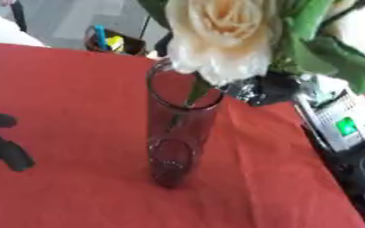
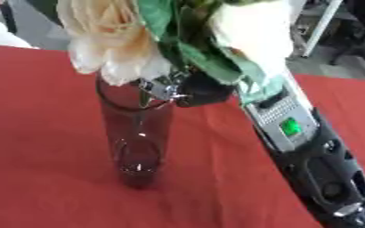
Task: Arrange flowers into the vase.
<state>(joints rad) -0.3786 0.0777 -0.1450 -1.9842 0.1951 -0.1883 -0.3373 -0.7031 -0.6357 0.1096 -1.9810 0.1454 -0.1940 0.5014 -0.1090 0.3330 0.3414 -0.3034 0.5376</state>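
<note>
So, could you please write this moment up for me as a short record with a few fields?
surface: red tablecloth
vase: clear glass vase, upright on the cloth
flowers: cream flowers with green leaves, held over the vase mouth, a stem reaching into it
right robot hand: by the vase rim under the blooms, fingers hidden by the leaves
left robot hand: idle at the left edge, away from the vase
</note>
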